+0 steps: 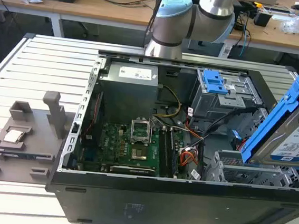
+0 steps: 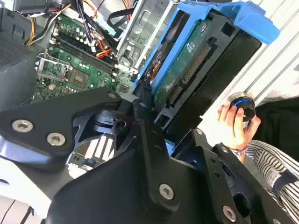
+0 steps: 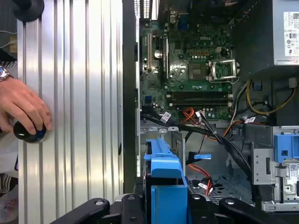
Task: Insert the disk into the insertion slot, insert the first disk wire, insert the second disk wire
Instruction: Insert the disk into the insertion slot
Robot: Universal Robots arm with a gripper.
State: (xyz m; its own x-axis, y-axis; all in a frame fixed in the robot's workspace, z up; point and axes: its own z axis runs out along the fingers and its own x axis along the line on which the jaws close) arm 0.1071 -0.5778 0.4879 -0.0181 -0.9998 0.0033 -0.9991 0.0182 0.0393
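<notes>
The disk (image 1: 295, 137), a silver drive with a white-and-blue label in a bright blue caddy, hangs tilted over the open computer case at the exterior view's right. Just below it sits the insertion slot (image 1: 239, 173), a low perforated silver cage. In the second wrist view my gripper (image 2: 156, 109) is shut on the disk (image 2: 187, 70), its circuit-board side facing the camera. The first wrist view shows the caddy (image 3: 163, 186) edge-on between black gripper links. Black and orange cables (image 1: 190, 157) lie loose beside the cage; I cannot tell which are the disk wires.
A taller grey bay with a blue latch (image 1: 215, 85) stands behind the cage. The motherboard (image 1: 130, 142) and power supply (image 1: 128, 83) fill the case's other half. A grey fixture (image 1: 25, 137) lies on the slatted table. A person's hand (image 3: 23, 109) rests on a black knob (image 3: 29, 131).
</notes>
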